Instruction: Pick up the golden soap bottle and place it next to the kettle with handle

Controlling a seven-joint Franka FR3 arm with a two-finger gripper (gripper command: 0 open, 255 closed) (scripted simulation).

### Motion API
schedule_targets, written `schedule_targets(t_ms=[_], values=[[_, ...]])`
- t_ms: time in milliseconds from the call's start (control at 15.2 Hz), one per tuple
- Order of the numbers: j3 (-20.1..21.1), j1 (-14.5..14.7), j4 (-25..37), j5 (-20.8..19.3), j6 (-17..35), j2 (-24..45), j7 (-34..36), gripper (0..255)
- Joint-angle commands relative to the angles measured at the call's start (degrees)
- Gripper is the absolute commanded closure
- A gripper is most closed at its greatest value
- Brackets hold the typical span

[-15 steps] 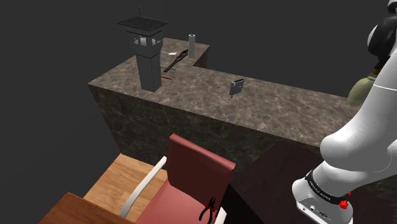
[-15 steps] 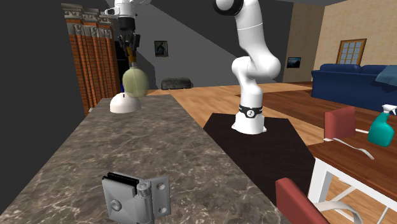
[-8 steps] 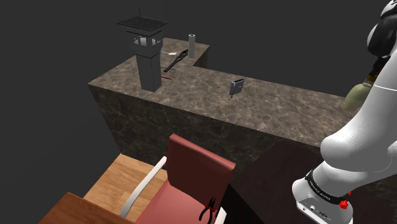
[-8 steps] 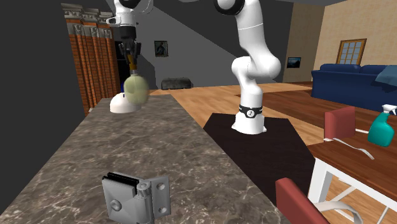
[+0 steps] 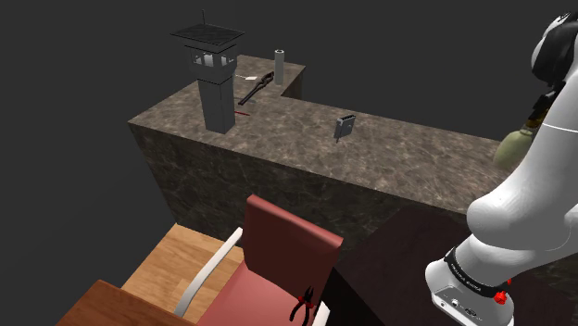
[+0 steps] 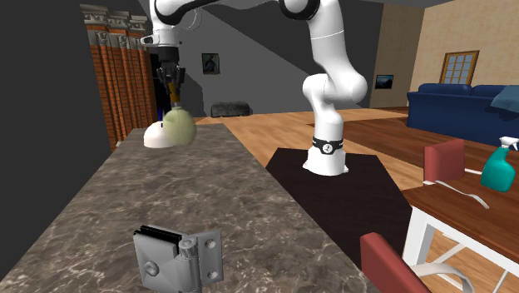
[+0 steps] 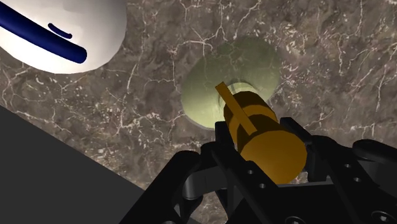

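The soap bottle point(image 6: 179, 126) has a round pale olive body point(image 7: 232, 79) and a golden pump cap point(image 7: 264, 137). My gripper point(image 6: 172, 85) is shut on that cap, its black fingers point(image 7: 219, 143) clasping it from both sides. The bottle hangs upright low over the marble counter point(image 6: 125, 208), close beside the kettle point(image 6: 156, 136) but apart from it. The kettle point(image 7: 57, 32) is a white dome with a dark blue handle. In the shoulder view the bottle point(image 5: 512, 148) peeks out at the right edge, partly behind the arm.
A metal hinge point(image 6: 177, 254) lies on the counter's near end in the second exterior view. A dark watchtower model point(image 5: 213, 79), a wrench point(image 5: 257, 86) and a grey cylinder point(image 5: 279, 67) stand at the far end. A red chair point(image 5: 278, 259) and a teal spray bottle point(image 6: 499, 171) are beside the counter.
The gripper has come down with the bottle, bringing it lower over the counter and a little toward the second exterior view's right, beside the kettle. The grip stays the same.
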Motion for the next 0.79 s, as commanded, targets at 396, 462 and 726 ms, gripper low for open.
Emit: schedule_targets(t_ms=[396, 462, 726], values=[[0.7, 0.0, -4.5, 1.3, 5.3, 1.2, -1.0, 255], [0.6, 0.0, -4.5, 1.3, 5.3, 1.2, -1.0, 255], [0.7, 0.0, -4.5, 1.3, 5.3, 1.2, -1.0, 255]])
